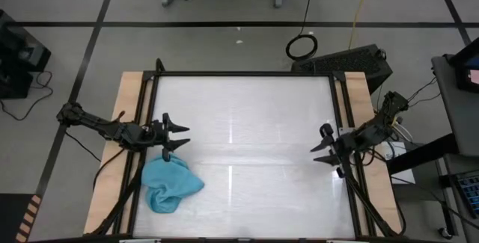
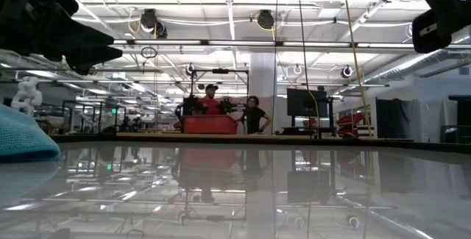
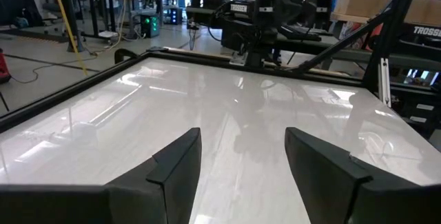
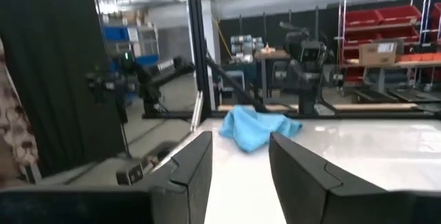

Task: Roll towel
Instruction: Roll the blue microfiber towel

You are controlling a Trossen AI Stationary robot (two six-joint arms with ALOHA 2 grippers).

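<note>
Nearest to me, low at the left edge of the table-level view, sits the soft, crumpled turquoise-blue cloth towel (image 2: pixel 26 134); from overhead the towel (image 1: pixel 171 184) lies in a loose heap at the near-left corner of the glossy white table (image 1: pixel 247 123), not yet flattened or rolled. Just beside its far edge my left gripper (image 1: pixel 177 136) hovers above the surface, its dark fingers (image 3: pixel 178 165) spread wide and holding nothing. Across the bare middle of the table, well apart from the cloth, my right gripper (image 1: pixel 323 152) moves near the right edge, jaws parted and empty, pointed back toward the towel (image 4: pixel 256 128). To do this step well, I judge I should first pinch a single corner, not the bunched mass, draw the cloth flat toward the centre, then bring the right arm over to pin the opposite edge.
</note>
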